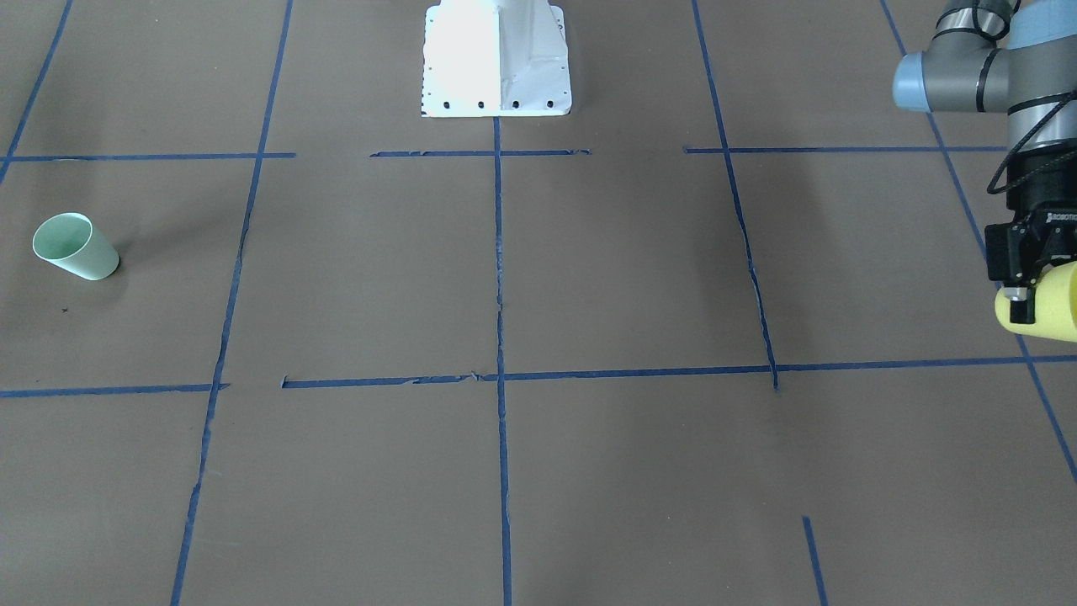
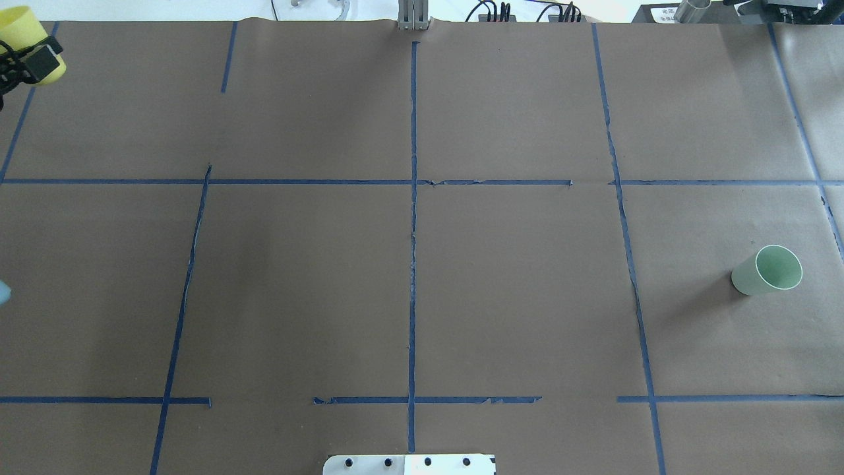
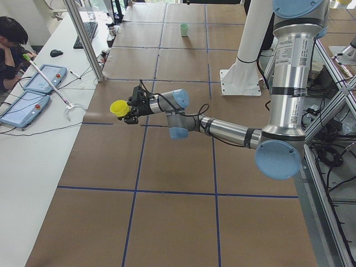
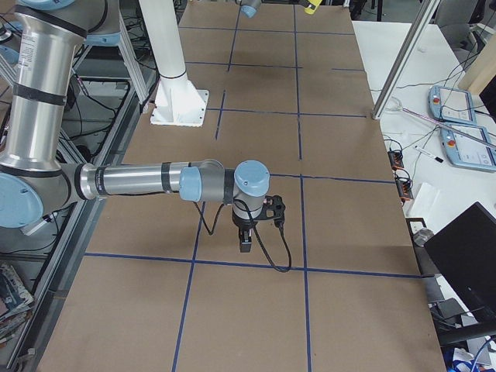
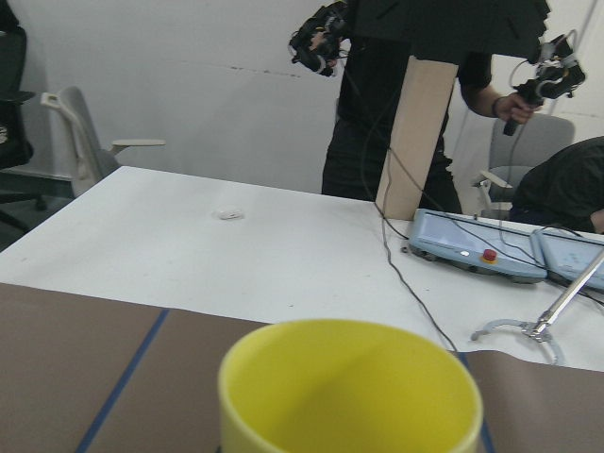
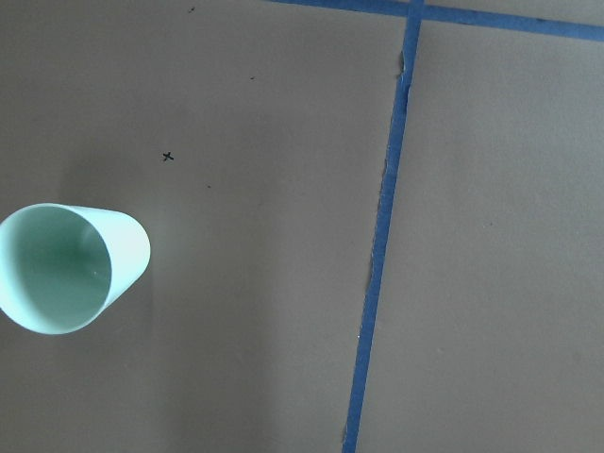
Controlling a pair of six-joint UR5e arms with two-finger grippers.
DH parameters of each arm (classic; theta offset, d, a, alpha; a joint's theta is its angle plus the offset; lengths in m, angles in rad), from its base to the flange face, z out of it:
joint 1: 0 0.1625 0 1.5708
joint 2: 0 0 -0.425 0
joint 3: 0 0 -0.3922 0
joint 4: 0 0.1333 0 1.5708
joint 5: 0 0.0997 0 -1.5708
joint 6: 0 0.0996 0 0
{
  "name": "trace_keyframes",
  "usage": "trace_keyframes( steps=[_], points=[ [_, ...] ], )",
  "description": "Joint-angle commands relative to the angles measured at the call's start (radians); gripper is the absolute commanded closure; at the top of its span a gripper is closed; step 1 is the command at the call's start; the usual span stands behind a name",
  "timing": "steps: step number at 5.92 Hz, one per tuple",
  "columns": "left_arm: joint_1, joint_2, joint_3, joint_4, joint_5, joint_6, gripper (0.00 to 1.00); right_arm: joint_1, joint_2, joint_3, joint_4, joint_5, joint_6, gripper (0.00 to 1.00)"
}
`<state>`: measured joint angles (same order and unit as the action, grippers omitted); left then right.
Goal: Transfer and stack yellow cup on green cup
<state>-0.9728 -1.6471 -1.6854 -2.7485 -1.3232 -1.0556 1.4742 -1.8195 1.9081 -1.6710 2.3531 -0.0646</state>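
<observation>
The yellow cup (image 1: 1052, 307) is held off the table at the far left end, mouth tilted sideways, by my left gripper (image 1: 1031, 296), which is shut on its wall. It also shows in the overhead view (image 2: 23, 30), the left side view (image 3: 118, 107) and the left wrist view (image 5: 349, 387). The green cup (image 2: 768, 270) stands mouth up on the brown paper at the right end, and shows in the front view (image 1: 77, 247) and the right wrist view (image 6: 71, 267). My right gripper (image 4: 245, 246) hangs over that area; I cannot tell whether it is open or shut.
The white robot base (image 1: 496, 59) stands at the table's middle back edge. Blue tape lines (image 2: 413, 264) divide the brown paper. A white side table with tablets (image 3: 39, 78) and a metal pole (image 3: 83, 39) lies past the front edge, with people (image 5: 396, 104) beyond it.
</observation>
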Motion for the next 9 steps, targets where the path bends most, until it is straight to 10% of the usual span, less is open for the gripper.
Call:
trace_keyframes(
  steps=[1,5,9],
  points=[
    [0.052,-0.168,0.007,0.133,0.104,0.003,0.58,0.0,0.017,0.009,0.002,0.0,-0.006,0.0],
    [0.457,-0.487,0.018,0.575,0.566,-0.007,0.54,-0.046,0.09,0.023,0.06,0.008,0.038,0.0],
    [0.581,-0.764,0.322,0.607,0.817,-0.106,0.56,-0.246,0.511,0.049,-0.167,0.06,0.479,0.0]
  ],
)
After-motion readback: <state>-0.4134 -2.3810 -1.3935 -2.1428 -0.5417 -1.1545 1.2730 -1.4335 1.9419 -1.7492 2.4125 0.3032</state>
